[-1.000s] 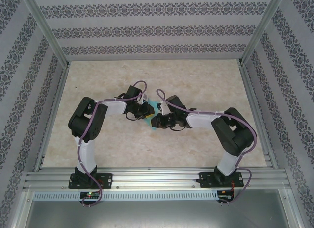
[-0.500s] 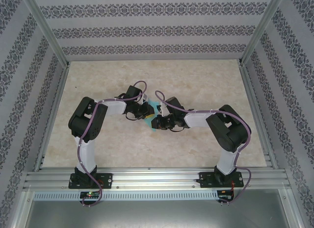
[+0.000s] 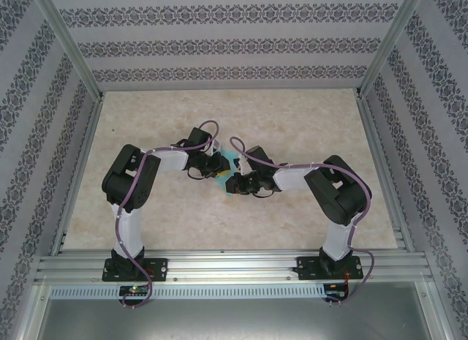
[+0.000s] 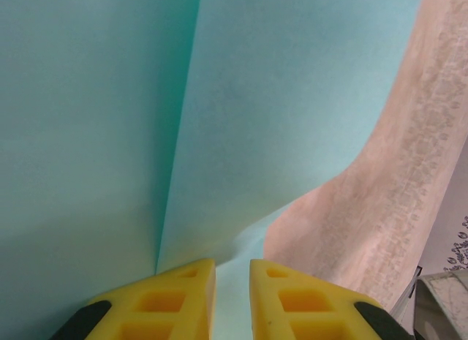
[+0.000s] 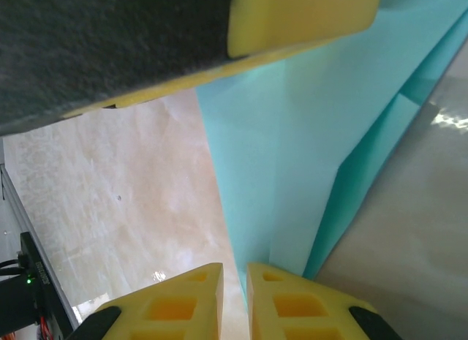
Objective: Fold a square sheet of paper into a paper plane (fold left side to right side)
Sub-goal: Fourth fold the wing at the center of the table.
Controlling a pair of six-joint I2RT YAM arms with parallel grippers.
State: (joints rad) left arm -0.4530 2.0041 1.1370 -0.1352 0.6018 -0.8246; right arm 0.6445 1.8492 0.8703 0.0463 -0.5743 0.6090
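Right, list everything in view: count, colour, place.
sheet of paper: one, light teal, mid-table between the grippers, creased and partly lifted
table: one, beige marbled, beneath everything
enclosure walls: three, white with dark patterned bands, at the left, back and right
aluminium frame: one, silver, around the table, its near rail carrying the arm bases
cables: two, purple, one along each arm
left arm: one, black and white, bent inward
right arm: one, black and white, bent inward
left gripper: one, yellow fingers, slightly apart at the paper
right gripper: one, yellow fingers, slightly apart at the paper's edge
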